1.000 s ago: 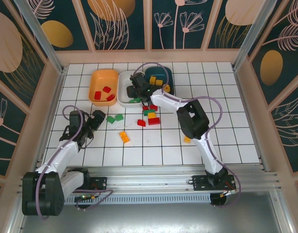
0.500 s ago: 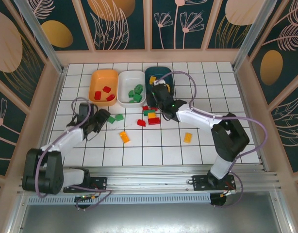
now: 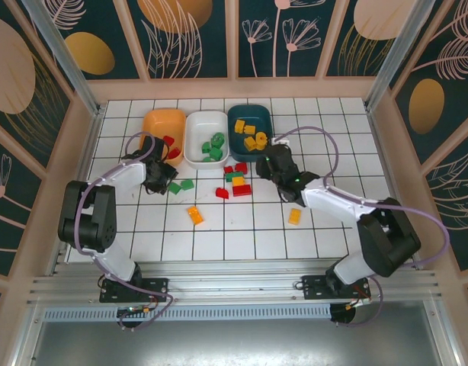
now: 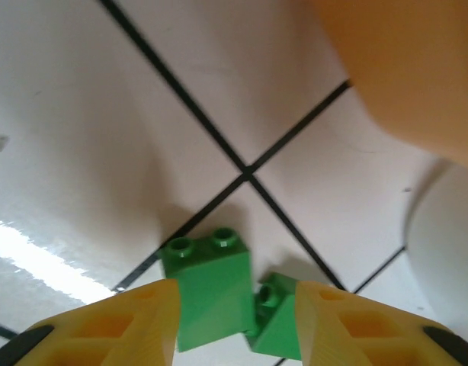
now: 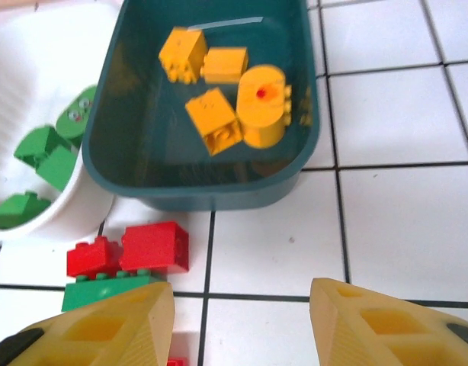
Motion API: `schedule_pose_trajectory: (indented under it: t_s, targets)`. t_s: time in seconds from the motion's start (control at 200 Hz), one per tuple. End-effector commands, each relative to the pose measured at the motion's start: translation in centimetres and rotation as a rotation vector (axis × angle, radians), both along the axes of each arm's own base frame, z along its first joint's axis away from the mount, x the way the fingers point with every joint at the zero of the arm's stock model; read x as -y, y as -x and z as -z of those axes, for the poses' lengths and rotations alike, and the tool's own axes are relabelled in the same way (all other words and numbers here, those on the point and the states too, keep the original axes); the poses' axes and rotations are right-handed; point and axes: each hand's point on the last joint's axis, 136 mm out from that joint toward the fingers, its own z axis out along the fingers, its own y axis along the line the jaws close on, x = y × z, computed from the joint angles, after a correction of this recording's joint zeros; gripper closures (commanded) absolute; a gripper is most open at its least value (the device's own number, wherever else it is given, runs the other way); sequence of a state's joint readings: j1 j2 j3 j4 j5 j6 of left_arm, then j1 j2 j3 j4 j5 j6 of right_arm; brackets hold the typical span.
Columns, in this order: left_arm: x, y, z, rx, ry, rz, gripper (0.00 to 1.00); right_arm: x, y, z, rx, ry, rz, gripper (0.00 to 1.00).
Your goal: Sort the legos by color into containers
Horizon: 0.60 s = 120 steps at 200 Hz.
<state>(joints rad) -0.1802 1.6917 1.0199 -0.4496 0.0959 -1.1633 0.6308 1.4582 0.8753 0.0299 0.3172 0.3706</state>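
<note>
The left end effector (image 4: 234,316) is hanging low over the white tiled tabletop (image 4: 104,114), beside the rounded orange plastic tray (image 4: 417,69). Its yellow fingers (image 4: 112,328) are straddling a small green plastic brick (image 4: 211,290), with a second green brick (image 4: 278,328) touching it. Whether they are pressing on it I cannot tell. The right end effector (image 5: 242,305) is hovering with its jaws standing wide and nothing between them, just in front of the dark teal plastic tray (image 5: 211,194), which is holding yellow-orange bricks (image 5: 215,122). Two red bricks (image 5: 154,245) are lying near the white tray (image 5: 20,84).
</note>
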Motion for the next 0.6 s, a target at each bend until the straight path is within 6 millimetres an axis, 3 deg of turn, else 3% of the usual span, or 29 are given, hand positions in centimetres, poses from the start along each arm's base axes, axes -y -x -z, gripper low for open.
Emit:
schedule_pose_trajectory:
  t_s: [0.0, 0.46, 0.596]
  targets:
    - [0.0, 1.0, -0.5, -0.034, 0.002, -0.029, 0.50, 1.6, -0.2, -1.8, 0.061, -0.056, 0.058, 0.49]
    - [0.6, 1.6, 2.9, -0.164, -0.020, -0.034, 0.48, 3.4, 0.7, -3.0, 0.101, -0.089, 0.092, 0.47]
    - [0.7, 1.4, 3.8, -0.184, -0.024, -0.025, 0.53, 3.6, 0.9, -3.0, 0.101, -0.090, 0.093, 0.47]
